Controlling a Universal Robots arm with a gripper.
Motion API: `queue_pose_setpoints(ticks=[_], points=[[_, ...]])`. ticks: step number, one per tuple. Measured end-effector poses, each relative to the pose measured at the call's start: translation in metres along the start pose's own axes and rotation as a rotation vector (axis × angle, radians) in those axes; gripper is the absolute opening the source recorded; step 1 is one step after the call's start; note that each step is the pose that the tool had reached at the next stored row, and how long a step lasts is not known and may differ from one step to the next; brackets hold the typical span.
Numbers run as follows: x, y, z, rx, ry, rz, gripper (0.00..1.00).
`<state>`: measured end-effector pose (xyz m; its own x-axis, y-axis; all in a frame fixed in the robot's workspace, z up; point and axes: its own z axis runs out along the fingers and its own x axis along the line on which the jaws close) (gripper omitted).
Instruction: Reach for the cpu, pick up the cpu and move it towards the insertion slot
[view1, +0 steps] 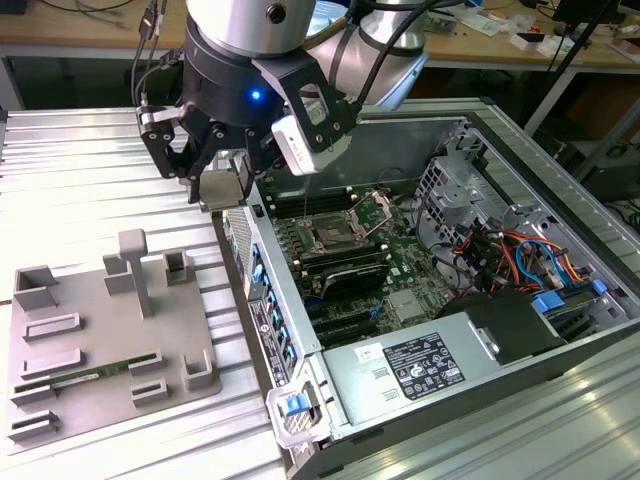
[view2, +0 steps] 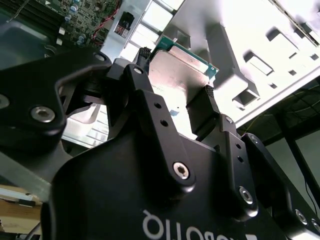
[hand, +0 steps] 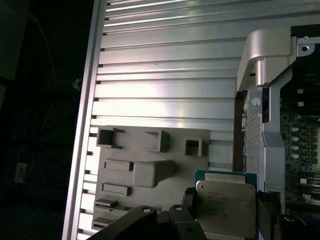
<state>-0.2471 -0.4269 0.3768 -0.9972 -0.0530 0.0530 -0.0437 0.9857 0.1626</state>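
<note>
Gripper (view1: 222, 172) is clenched on the cpu (view1: 221, 189), holding it clear of the bench (view1: 90, 190), beside the case wall (view1: 262, 290).

In the first wrist view the cpu (hand: 225, 206) shows its metal top and green rim, with a finger (hand: 187, 220) against one edge; the other side I can't see well. In the second wrist view the chip (view2: 180, 75) sits flat between the two black fingers (view2: 205, 107).

Slot (view1: 331, 236) lies beyond the gripper, inside the case, on the motherboard (view1: 400, 270), well apart from the chip. Grey fixture tray (view1: 100, 330) sits on the bench to one side of the gripper.

My read: light, stiff and thin, with smooth edges that could slip. The underside is likely delicate, so an edge grip only, as now. Tilt looks small.
</note>
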Motion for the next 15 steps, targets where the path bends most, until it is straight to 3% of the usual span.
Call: queue_pose_setpoints(ticks=[5, 9, 15], points=[[-0.0043, 0.0004, -0.0001, 0.0000, 0.0000, 0.000, 0.55], [-0.0224, 0.0014, -0.0004, 0.0004, -0.0002, 0.000, 0.55], [-0.0302, 0.0034, -0.0001, 0.0056, -0.0036, 0.000, 0.55]])
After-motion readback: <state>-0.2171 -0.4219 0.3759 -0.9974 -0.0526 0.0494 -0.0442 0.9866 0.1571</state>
